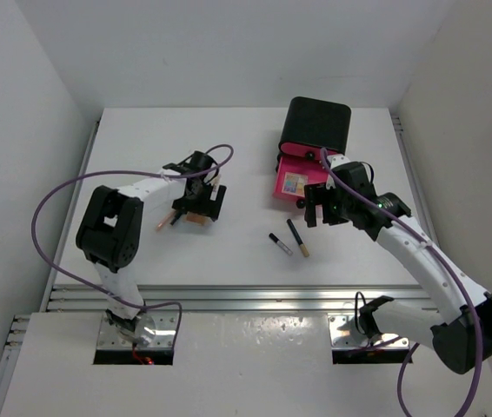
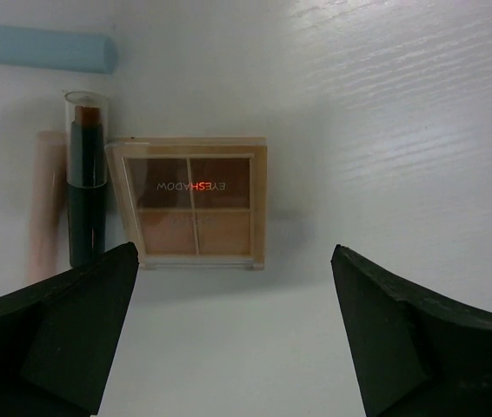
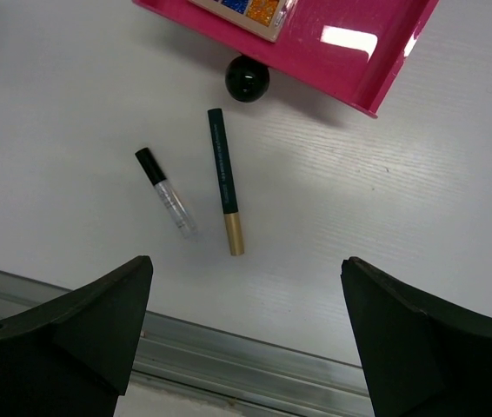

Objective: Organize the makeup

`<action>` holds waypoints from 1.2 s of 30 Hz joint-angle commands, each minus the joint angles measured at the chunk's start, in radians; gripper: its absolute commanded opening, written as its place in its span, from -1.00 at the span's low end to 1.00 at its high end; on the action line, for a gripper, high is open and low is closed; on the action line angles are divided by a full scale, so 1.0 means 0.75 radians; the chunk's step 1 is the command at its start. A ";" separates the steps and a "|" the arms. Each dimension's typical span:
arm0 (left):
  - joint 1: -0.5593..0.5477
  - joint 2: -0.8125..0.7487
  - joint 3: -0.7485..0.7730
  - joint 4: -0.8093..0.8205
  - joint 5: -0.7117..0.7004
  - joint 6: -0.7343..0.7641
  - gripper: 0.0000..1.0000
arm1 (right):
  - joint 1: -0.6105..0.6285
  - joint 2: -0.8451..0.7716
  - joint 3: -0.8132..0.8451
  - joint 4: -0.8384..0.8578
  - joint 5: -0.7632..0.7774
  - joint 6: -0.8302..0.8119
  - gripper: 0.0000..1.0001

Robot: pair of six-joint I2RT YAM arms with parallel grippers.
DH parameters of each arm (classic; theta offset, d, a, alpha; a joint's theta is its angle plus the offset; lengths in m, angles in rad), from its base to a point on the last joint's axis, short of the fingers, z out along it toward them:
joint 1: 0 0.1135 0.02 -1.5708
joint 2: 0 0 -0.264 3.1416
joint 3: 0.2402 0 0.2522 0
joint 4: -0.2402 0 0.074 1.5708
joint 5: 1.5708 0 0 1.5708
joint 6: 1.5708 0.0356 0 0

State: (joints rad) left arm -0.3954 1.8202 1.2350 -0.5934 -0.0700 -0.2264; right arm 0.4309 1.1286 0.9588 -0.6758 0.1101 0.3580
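A tan eyeshadow palette (image 2: 196,208) lies flat on the table just ahead of my left gripper (image 2: 233,334), which is open and empty above it. Left of the palette lie a black clear-capped stick (image 2: 85,191), a pale beige stick (image 2: 46,204) and a pale blue stick (image 2: 42,48). My right gripper (image 3: 246,339) is open and empty, hovering over the table. Beyond it lie a black gold-tipped stick (image 3: 224,178) and a black-capped clear stick (image 3: 166,191). A multicolour palette (image 1: 293,184) sits in the open pink drawer (image 3: 342,52).
The black box (image 1: 315,124) stands at the back right with its pink drawer pulled out toward the middle; the drawer's black knob (image 3: 247,78) is close to the gold-tipped stick. A metal rail (image 3: 255,365) runs along the table's near edge.
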 commanded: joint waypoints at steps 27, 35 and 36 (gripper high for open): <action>0.067 0.107 -0.004 0.057 0.011 -0.015 1.00 | 0.017 -0.006 0.022 -0.005 0.046 0.024 0.80; 0.037 0.148 -0.004 0.098 0.056 0.013 0.60 | 0.017 -0.008 0.033 -0.027 0.048 0.024 0.80; 0.016 0.148 0.008 0.098 0.057 0.013 0.53 | 0.013 -0.006 0.033 -0.032 0.056 0.024 0.80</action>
State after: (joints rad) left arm -0.3641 1.9018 1.2350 -0.5453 -0.0570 -0.2249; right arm 0.4355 1.1286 0.9592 -0.6926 0.1307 0.3637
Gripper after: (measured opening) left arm 0.775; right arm 0.897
